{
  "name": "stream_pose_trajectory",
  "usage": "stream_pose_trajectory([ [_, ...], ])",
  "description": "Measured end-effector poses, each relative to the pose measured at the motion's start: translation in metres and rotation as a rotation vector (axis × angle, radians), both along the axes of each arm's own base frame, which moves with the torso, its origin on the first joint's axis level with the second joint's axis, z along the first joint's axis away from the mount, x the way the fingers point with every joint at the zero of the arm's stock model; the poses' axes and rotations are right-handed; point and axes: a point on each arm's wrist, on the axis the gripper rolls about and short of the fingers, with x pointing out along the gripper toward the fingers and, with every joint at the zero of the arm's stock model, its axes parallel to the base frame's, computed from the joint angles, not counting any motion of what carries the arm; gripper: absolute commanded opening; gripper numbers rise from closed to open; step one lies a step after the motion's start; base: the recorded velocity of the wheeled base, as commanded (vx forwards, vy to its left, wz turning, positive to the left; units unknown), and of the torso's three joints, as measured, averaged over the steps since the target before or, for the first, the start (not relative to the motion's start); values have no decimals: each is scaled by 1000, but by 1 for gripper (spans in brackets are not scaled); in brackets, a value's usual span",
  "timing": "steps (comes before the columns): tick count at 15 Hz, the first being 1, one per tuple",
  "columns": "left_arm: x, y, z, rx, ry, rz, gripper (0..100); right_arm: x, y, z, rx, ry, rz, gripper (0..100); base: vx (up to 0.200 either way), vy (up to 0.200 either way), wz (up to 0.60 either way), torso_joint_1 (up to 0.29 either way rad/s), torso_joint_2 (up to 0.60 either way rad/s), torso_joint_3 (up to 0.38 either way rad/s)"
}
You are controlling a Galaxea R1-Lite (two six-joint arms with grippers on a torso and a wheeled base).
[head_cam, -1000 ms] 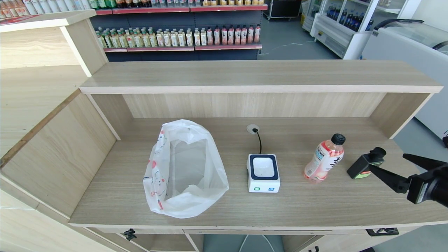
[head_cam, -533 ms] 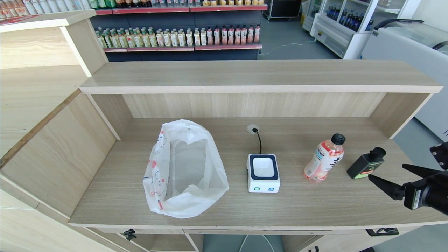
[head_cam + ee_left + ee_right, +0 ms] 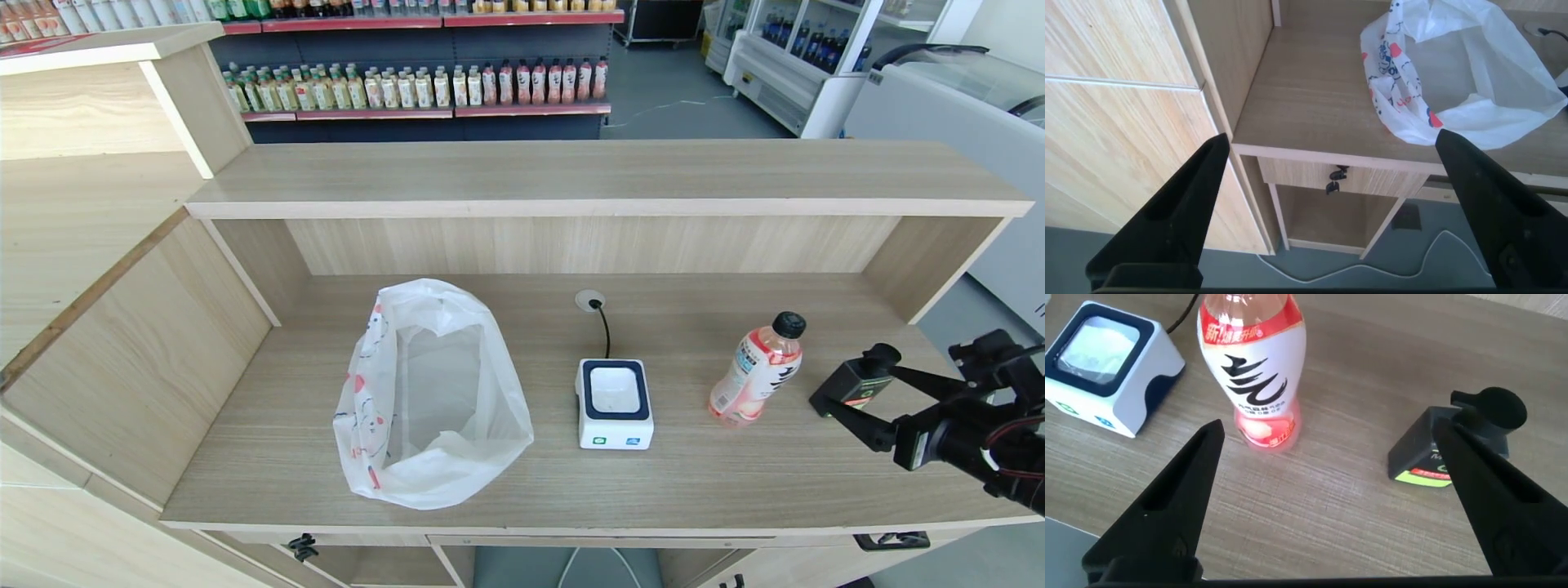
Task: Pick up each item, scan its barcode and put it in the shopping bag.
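Head view: the right gripper hovers at the right end of the counter, its fingers spread wide and holding nothing, close around a small black bottle. Just to that bottle's left stands a pink drink bottle with a black cap. The scanner sits mid-counter, and the white shopping bag lies open to its left. In the left wrist view, the left gripper hangs spread and empty off the counter's front edge, near the bag.
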Motion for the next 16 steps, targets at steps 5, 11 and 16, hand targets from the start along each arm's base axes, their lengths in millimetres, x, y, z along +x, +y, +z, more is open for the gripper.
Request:
stream_pose_trajectory([
  [5, 0, 0, 0, 0, 0, 0, 100, 21, 8, -21, 12, 51, 65, 100, 0, 0, 0, 0, 0, 0],
  [11, 0, 0, 0, 0, 0, 0, 100, 57, 21, -28, 5, 26, 130, 100, 0, 0, 0, 0, 0, 0],
  [16, 0, 0, 0, 0, 0, 0, 100, 80, 38, -34, 3, 6, 196, 100, 0, 0, 0, 0, 0, 0],
])
